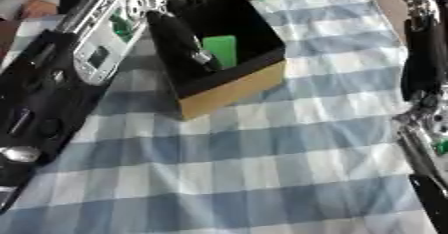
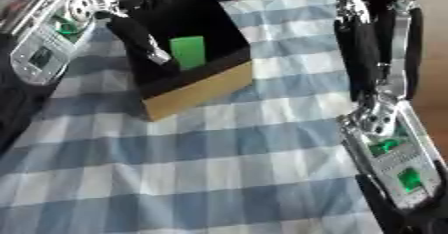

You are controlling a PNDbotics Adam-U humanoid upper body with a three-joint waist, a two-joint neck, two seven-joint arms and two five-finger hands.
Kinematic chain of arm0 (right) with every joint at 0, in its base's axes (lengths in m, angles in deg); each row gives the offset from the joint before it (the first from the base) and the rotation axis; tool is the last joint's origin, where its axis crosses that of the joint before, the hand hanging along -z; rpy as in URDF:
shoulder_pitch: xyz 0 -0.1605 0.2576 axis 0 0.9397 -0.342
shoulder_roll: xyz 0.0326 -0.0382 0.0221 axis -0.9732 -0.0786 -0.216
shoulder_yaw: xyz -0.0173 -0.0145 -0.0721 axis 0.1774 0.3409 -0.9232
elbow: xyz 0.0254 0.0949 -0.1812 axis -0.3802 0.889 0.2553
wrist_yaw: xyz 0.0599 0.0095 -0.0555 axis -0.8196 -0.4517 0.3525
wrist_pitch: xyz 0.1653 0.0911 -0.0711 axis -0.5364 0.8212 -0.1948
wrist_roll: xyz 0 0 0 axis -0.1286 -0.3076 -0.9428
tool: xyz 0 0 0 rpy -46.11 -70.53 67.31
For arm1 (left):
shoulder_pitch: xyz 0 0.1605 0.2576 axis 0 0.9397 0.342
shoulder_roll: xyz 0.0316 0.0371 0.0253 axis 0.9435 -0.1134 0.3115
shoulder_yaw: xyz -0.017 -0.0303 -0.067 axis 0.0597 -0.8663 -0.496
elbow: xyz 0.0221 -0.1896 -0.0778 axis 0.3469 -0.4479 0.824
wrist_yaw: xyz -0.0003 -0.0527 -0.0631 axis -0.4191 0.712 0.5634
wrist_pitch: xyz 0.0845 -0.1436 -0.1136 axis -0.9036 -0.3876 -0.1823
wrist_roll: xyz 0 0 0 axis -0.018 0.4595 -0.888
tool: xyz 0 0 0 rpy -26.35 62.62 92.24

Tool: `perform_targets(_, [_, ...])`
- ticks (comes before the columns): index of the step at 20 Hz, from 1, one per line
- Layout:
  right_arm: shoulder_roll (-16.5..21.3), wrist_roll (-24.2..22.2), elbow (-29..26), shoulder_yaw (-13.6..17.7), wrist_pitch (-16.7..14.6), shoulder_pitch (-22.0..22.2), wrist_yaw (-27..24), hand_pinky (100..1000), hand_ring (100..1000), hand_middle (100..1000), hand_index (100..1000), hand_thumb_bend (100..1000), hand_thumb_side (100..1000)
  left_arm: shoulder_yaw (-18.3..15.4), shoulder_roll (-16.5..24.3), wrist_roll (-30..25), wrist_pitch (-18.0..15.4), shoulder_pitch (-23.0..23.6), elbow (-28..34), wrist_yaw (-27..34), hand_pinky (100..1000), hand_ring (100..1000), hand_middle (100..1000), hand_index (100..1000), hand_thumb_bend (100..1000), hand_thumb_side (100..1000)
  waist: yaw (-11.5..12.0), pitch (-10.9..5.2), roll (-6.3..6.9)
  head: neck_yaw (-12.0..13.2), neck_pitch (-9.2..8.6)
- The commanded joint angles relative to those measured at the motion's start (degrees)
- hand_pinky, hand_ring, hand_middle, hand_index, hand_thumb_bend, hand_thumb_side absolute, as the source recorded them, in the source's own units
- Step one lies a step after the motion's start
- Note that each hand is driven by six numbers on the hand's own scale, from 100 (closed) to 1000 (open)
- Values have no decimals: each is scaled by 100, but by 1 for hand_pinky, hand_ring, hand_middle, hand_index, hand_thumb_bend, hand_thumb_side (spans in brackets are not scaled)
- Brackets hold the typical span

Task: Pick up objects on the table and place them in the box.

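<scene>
Reaching in from the left, the left hand [image 1: 188, 48] hangs inside the box [image 1: 236, 85], dark fingers pointing down over the box floor, right beside a green object [image 2: 187, 52] standing against the black inner wall. Those fingers grip nothing. The box sits on the blue-and-white checked tablecloth [image 1: 262, 168], tan outside, black inside. Over on the right edge, the right arm [image 2: 389, 143] hangs low; its hand can be made out.
</scene>
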Motion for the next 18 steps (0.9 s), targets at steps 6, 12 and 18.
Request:
perform_targets(6, [80, 0, -87, 18, -1, -34, -15, 868, 761, 676, 814, 100, 635, -363, 90, 534, 256, -79, 635, 159, 869, 862, 796, 888, 565, 297, 54, -164, -58, 24, -37])
perform_targets(12, [109, 14, -87, 77, -9, -29, 26, 868, 762, 677, 814, 100, 631, -981, 283, 1053, 284, -17, 1472, 594, 835, 814, 771, 891, 284, 287, 171, -206, -104, -31, 25])
perform_targets(18, [127, 58, -87, 151, -21, -12, 68, 866, 762, 677, 814, 100, 627, -1539, 524, 1565, -166, 444, 2303, 1104, 806, 799, 758, 896, 258, 281, 272, -224, -167, -108, 33])
